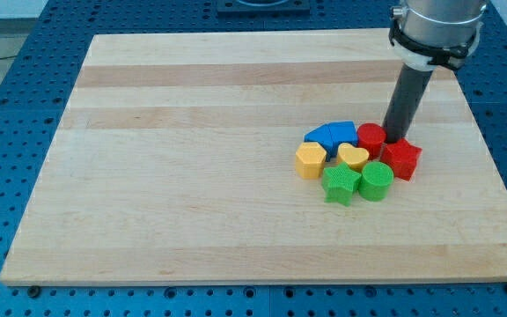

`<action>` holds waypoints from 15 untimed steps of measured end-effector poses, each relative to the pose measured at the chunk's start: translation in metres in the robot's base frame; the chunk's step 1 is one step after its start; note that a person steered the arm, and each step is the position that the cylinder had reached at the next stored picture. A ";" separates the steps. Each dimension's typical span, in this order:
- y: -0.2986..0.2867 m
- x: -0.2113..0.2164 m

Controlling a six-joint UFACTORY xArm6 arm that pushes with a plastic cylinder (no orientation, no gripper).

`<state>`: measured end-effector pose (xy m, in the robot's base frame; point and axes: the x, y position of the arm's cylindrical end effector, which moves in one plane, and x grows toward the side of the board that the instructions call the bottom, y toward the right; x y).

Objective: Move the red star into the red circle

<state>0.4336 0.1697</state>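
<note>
Rod only, no fingers to part or close: my tip (pixel 395 139) sat wedged between red circle (pixel 371 138) and red star (pixel 402 159).
Star lay just right of the circle, touching or nearly; tip likely placed to nudge it in.

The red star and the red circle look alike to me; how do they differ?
The red star has pointed edges; the red circle is a round cylinder. The red star lies nearer the view's right and bottom; the red circle sits beside the blue block. My tip stands between them. Both are red and rest on the board.
</note>
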 end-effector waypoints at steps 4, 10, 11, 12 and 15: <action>0.058 0.008; 0.041 0.043; 0.032 0.043; 0.030 0.043; 0.019 0.051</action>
<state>0.4842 0.1888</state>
